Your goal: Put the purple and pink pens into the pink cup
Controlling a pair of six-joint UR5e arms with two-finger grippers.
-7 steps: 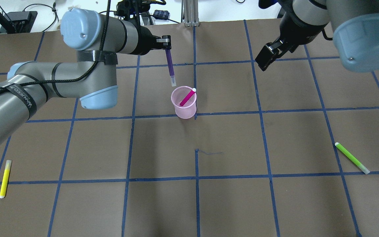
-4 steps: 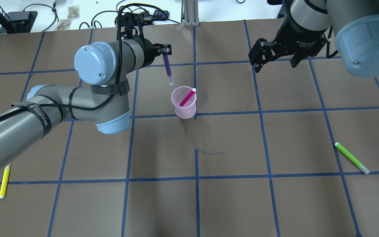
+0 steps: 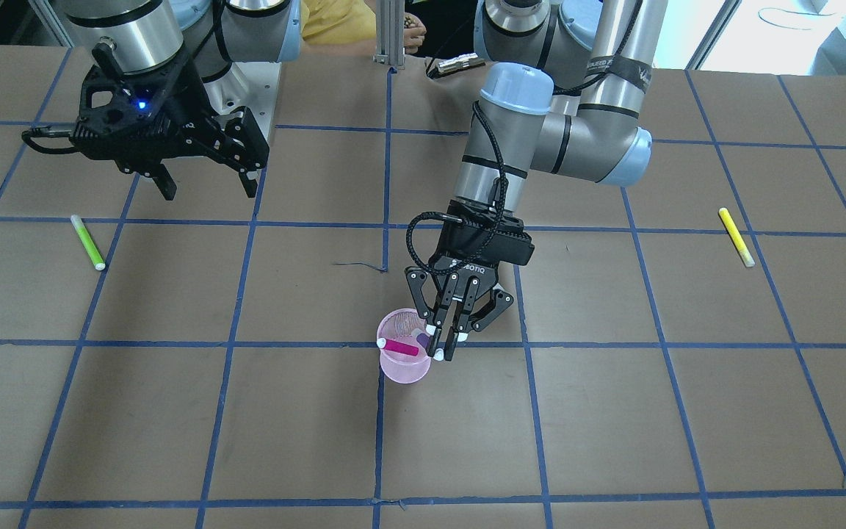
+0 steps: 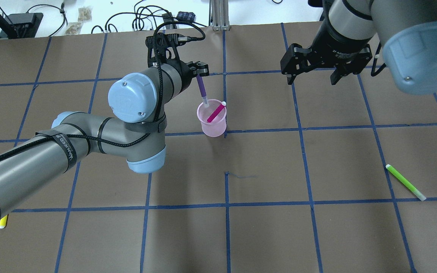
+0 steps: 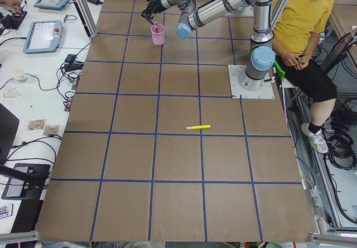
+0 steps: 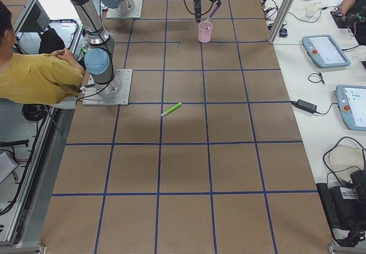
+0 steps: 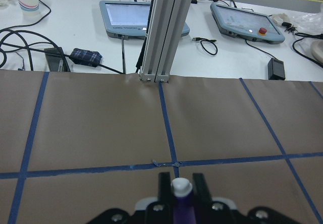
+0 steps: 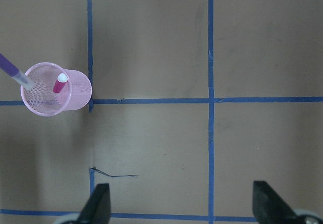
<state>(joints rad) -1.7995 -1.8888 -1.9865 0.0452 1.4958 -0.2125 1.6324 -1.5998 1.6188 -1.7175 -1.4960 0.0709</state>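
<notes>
Within the last second the left arm has swung inward and dropped. The purple pen (image 4: pixel 202 88), which hung clear of the cup on the side toward the bench's far edge, now slants down with its clear cap at the rim of the pink cup (image 4: pixel 212 126). In the right wrist view that cap overlaps the rim on the side opposite the pink pen (image 4: pixel 215 112), which already leans inside the cup. The cup stands about midway between the bench's two ends, nearer the far edge than the robot's edge. The first pen looks finished, and the second appears to be just entering the mouth: lowering and letting go remain.

The left gripper (image 4: pixel 201 72) is closed on the purple pen's upper end, with its fingers pinching the barrel just below the white butt in the left wrist view. It touches nothing else, though in the front-facing view its fingertips sit close beside the cup rim.

The right gripper (image 4: pixel 311 77) has turned and drawn back slightly toward the robot's edge of the bench. Its fingers are spread wide and empty.
</notes>
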